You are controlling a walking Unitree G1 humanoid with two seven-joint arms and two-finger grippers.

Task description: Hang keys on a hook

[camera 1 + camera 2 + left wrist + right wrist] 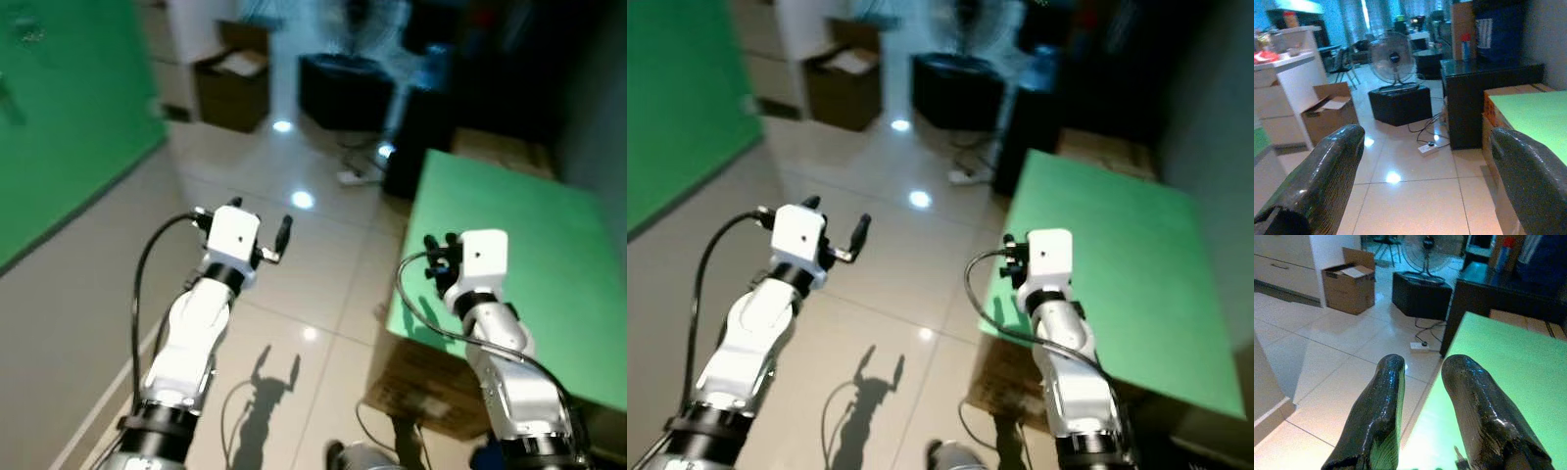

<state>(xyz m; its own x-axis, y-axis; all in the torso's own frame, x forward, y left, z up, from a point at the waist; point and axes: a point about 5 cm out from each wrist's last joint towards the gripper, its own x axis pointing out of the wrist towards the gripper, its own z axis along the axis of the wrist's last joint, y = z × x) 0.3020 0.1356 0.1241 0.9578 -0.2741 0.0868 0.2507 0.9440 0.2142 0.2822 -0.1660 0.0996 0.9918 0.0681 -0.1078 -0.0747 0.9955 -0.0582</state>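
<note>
My left gripper (260,219) is raised over the tiled floor, open wide with nothing between its fingers (1337,161). My right gripper (440,245) hovers at the near left edge of a green table top (509,245). Its two fingers (1386,401) stand close together with a narrow gap and hold nothing. Just beneath the right fingers a small dark item (1458,454) lies on the green top; I cannot tell what it is.
A green panel (59,117) stands along the left. Cardboard boxes (421,387) sit under the green top. Farther off are an open cardboard box (235,83), a fan on a black box (1396,93), a white power strip (351,176) and a dark cabinet (1488,98).
</note>
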